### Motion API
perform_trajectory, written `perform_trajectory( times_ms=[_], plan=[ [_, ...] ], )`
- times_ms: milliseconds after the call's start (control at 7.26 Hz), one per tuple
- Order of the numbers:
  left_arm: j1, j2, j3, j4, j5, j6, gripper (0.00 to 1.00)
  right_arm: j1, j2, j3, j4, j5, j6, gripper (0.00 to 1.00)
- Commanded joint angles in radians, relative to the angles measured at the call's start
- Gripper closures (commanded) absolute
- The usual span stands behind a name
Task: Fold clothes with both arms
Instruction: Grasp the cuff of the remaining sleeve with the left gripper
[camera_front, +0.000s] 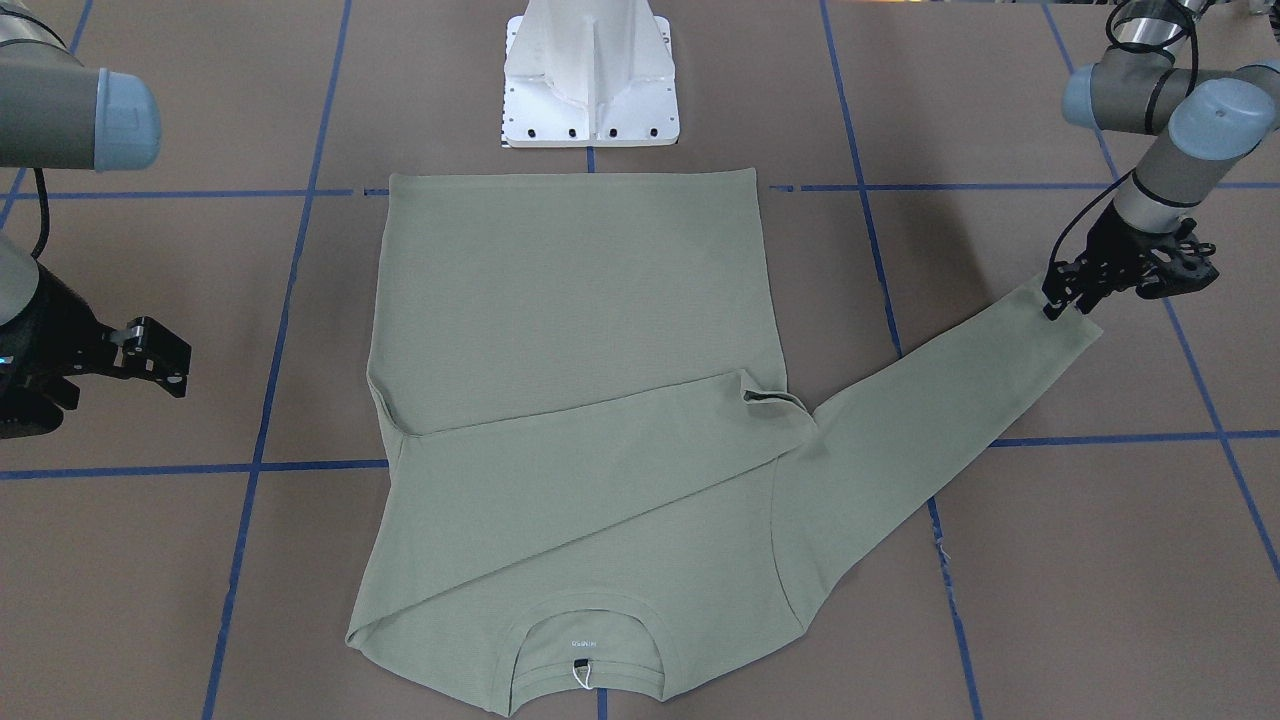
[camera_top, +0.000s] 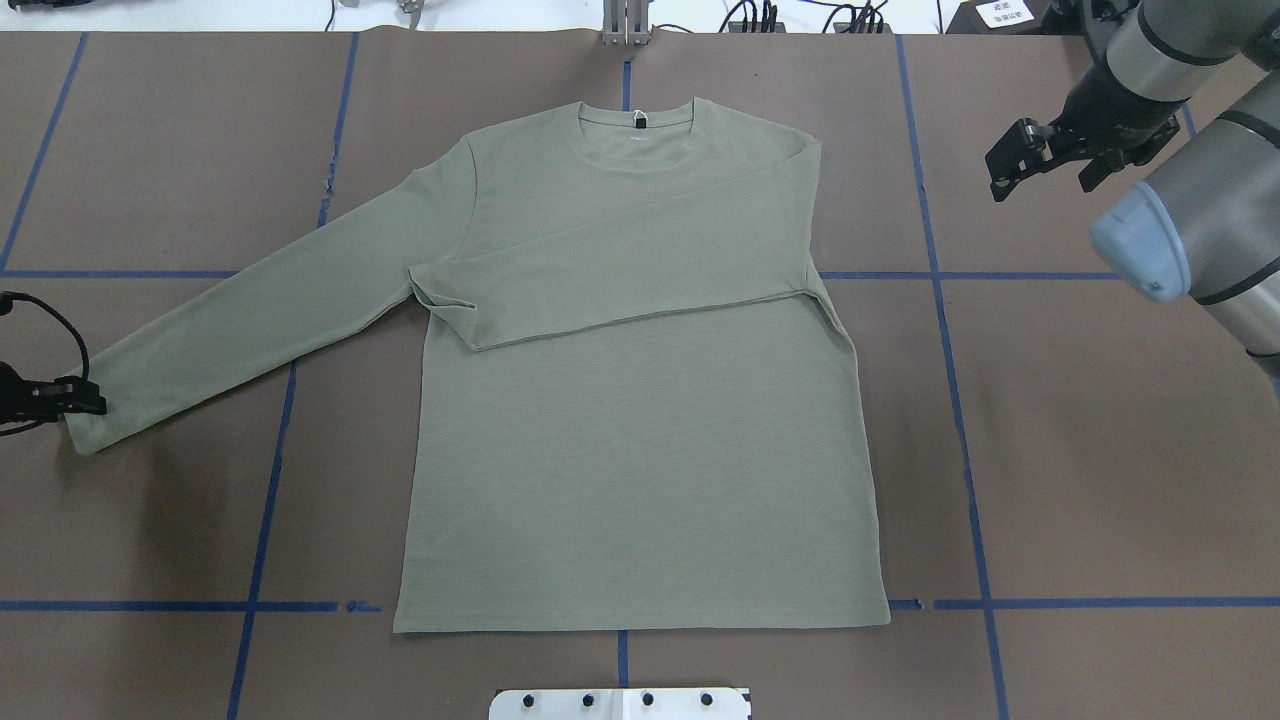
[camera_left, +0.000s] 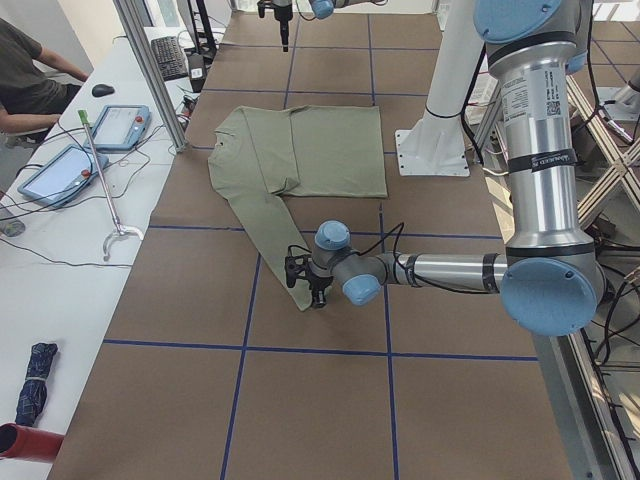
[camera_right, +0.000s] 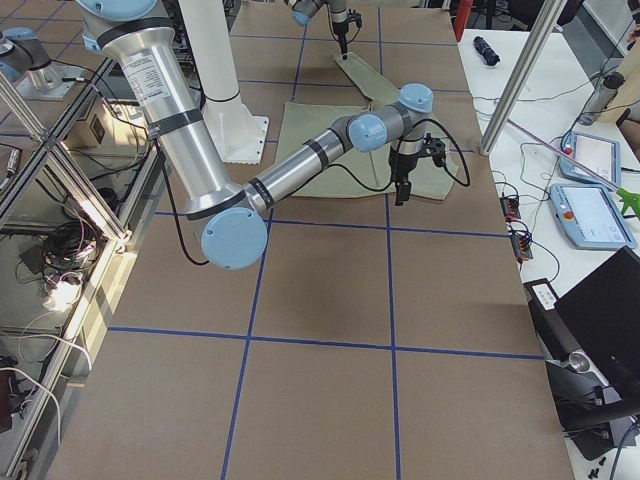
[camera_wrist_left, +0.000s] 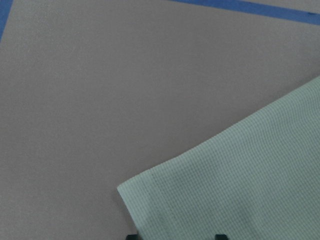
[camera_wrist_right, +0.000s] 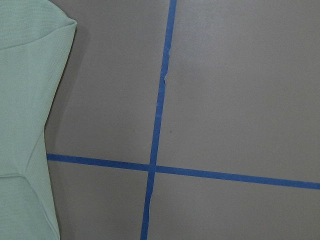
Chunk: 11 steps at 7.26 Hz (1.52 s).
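shirt (camera_top: 640, 450) lies flat, centred on the table (camera_top: 1100, 450), one sleeve (camera_top: 620, 270) already folded across the chest. left gripper (camera_front: 1062, 300) sits at the outstretched cuff (camera_wrist_left: 210, 200), jaws apart astride it, likely poised to pinch and fold. right gripper (camera_front: 168, 358) hangs wide open, clear of the cloth.

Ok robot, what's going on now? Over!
Left gripper open over sleeve cuff. Right gripper open, off the shirt. Other sleeve folded across chest. Nothing blocking.
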Motion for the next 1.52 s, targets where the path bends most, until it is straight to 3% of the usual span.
perform_trajectory(
  times_ms=[0, 413, 689, 827, 965, 1240, 1378],
  plan=[
    [0.001, 0.001, 0.000, 0.000, 0.000, 0.002, 0.15, 0.000, 0.001, 0.001, 0.000, 0.000, 0.000, 0.00],
    [0.014, 0.001, 0.020, -0.003, 0.000, -0.001, 0.09, 0.000, 0.000, 0.001, 0.000, 0.000, 0.000, 0.00],
    [0.016, 0.000, 0.018, -0.005, -0.002, -0.004, 0.11, 0.002, 0.000, 0.005, 0.000, 0.000, 0.000, 0.00],
    [0.016, 0.001, 0.014, -0.005, -0.002, -0.007, 0.27, 0.002, -0.003, 0.009, 0.000, 0.000, 0.000, 0.00],
    [0.016, 0.001, 0.009, -0.003, -0.002, -0.007, 0.32, 0.002, -0.003, 0.009, 0.000, 0.000, 0.000, 0.00],
    [0.016, 0.001, 0.005, -0.002, -0.002, -0.009, 0.59, 0.002, -0.003, 0.008, 0.000, 0.000, 0.000, 0.00],
    [0.016, 0.001, 0.003, -0.002, -0.003, -0.009, 0.66, 0.002, -0.005, 0.006, 0.000, 0.000, 0.000, 0.00]
  ],
)
